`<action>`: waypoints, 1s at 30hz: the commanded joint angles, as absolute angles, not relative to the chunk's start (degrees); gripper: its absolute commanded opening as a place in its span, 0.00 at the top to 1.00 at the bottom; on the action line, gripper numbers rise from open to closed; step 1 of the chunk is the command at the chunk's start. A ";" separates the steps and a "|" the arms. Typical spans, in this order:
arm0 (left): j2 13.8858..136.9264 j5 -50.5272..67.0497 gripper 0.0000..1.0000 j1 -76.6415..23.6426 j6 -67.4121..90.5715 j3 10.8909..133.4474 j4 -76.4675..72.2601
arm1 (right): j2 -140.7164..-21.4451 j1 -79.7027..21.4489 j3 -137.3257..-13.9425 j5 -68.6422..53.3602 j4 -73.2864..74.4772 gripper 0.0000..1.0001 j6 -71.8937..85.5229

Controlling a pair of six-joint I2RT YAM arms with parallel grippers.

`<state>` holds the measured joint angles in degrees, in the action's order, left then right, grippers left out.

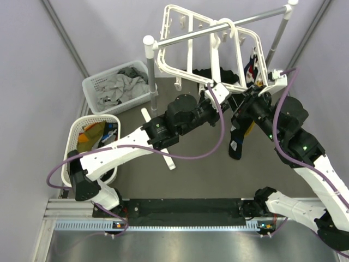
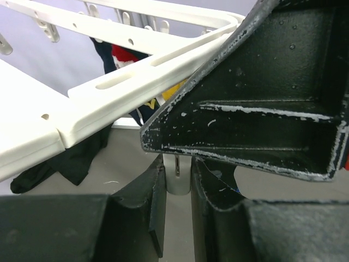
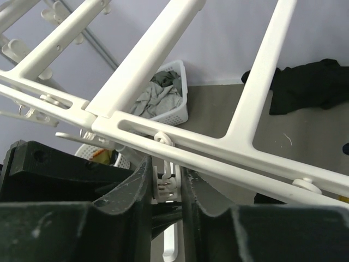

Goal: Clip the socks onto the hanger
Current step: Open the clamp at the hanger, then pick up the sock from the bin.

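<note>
The white hanger [image 1: 188,52] hangs tilted from the grey pole. It also shows in the left wrist view [image 2: 136,82] and the right wrist view [image 3: 180,136]. My right gripper [image 1: 246,106] is shut on a small white clip [image 3: 169,183] under a hanger bar. My left gripper [image 1: 226,105] meets it from the left. Its nearly closed fingers flank the lower end of that clip [image 2: 177,174], with dark sock fabric [image 2: 218,176] against the right finger. A black-navy sock [image 1: 238,139] hangs below both grippers. A multicoloured sock [image 1: 252,65] is clipped at the hanger's right side.
A round white basket [image 1: 73,136] at the left holds more socks, one yellow-orange [image 1: 90,134]. A rectangular basket [image 1: 87,90] holds pale grey cloths. A black garment [image 1: 204,73] lies on the floor behind. The grey pole rack [image 1: 218,30] stands on white feet [image 1: 163,147].
</note>
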<state>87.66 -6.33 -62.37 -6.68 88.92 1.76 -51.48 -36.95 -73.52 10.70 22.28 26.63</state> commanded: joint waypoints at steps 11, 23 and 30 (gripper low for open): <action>79.37 -16.51 0.28 -62.32 -1.59 81.65 4.64 | -50.19 -36.30 -70.75 13.01 17.58 0.93 25.84; 61.28 -21.71 0.17 -48.79 14.40 68.31 25.21 | -50.18 -36.21 -70.49 15.99 18.46 0.93 21.72; 53.80 -21.97 0.17 -34.58 17.75 62.41 34.18 | -50.01 -36.21 -70.66 17.49 19.60 0.92 19.52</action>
